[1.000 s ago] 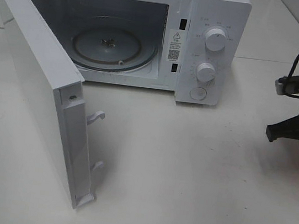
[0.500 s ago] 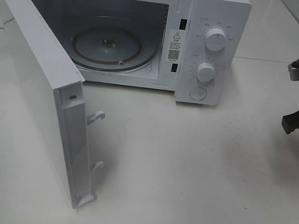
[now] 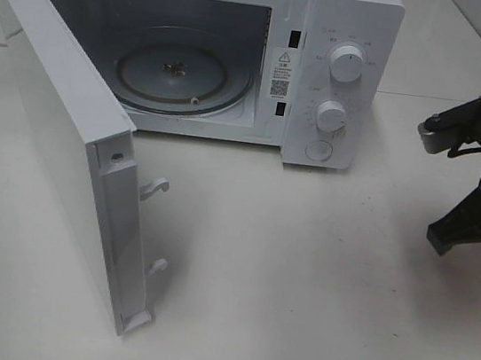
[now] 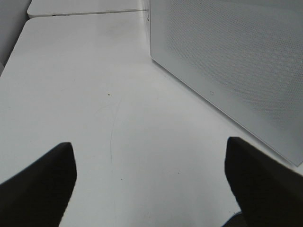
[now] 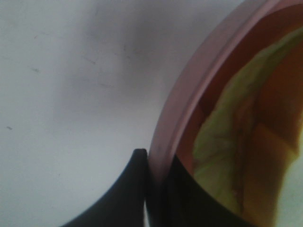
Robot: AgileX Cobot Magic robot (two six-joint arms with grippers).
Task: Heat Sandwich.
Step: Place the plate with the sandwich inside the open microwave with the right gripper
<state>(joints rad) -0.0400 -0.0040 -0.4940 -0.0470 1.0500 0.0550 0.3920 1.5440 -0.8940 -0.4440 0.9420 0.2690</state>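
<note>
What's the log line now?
door open | turntable bare | left hand open | right hand shut on plate rim | sandwich on plate

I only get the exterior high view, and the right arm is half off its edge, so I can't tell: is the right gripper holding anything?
Observer: Yes. The right wrist view shows the right gripper shut on the rim of a pink plate.
Operator: Anything on that plate?
Observer: The sandwich lies on it, though it is blurred that close.
Operator: And the left gripper? I don't see it at all.
Observer: The left gripper is open and holds nothing, beside the outer face of the microwave door.
</note>
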